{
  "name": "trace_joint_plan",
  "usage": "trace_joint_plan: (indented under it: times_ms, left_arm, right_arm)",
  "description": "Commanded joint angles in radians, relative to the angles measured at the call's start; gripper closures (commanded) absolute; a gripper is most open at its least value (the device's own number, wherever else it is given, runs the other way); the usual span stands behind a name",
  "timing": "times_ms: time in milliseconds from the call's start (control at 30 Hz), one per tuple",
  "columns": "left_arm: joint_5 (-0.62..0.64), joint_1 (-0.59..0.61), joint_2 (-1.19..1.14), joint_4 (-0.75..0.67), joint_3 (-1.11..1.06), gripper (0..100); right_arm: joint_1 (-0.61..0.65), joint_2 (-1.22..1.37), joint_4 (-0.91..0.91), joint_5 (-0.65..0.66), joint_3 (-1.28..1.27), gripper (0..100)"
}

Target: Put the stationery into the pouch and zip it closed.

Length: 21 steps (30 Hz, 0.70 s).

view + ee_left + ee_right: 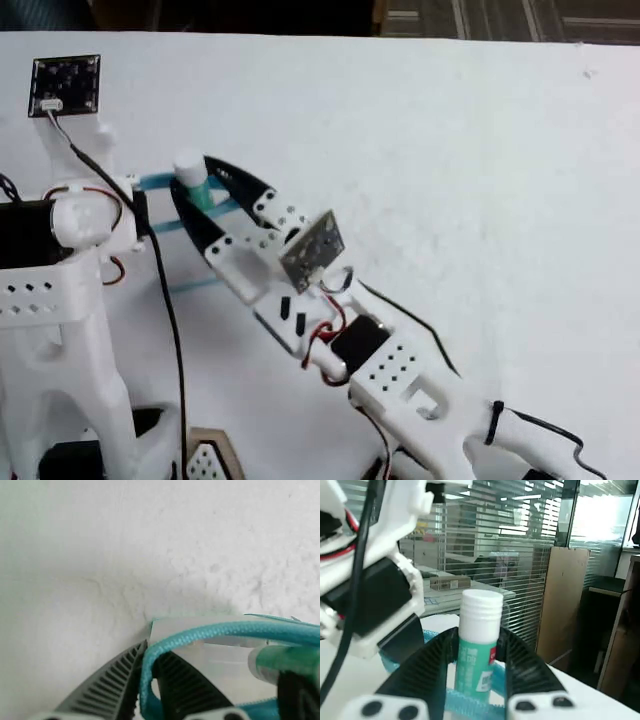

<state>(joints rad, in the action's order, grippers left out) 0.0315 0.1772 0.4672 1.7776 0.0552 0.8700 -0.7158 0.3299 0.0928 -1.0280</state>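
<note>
A glue stick with a white cap and green body stands upright between the black fingers of my right gripper, which is shut on it. In the high view the right gripper holds the glue stick at the far end of the clear pouch, between its teal edges. My left gripper is shut on the teal edge of the pouch at its corner. The glue stick sits just beyond that corner. Whether its lower end is inside the pouch I cannot tell.
The left arm's white body stands at the left of the white table, close beside the right arm. A small black board with a cable lies at the back left.
</note>
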Motion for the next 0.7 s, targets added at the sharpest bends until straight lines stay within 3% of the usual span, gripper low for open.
trace_joint_plan:
  times_ms: [0,233,467,667]
  left_arm:
    - [0.002,-0.004,-0.015,-0.006,0.003,98]
    - [0.002,-0.001,-0.015,-0.005,0.003,98]
    - [0.002,-0.001,-0.015,-0.005,0.003,98]
    - [0.002,-0.001,-0.015,-0.005,0.003,98]
  right_arm:
    - [0.013,-0.012,-0.027,0.038,0.002,97.3]
    - [0.044,-0.067,-0.249,0.034,0.06,68.3]
    - [0.028,-0.32,-0.499,0.034,0.109,70.0]
    - [-0.229,-0.461,-0.763,0.011,0.087,70.0]
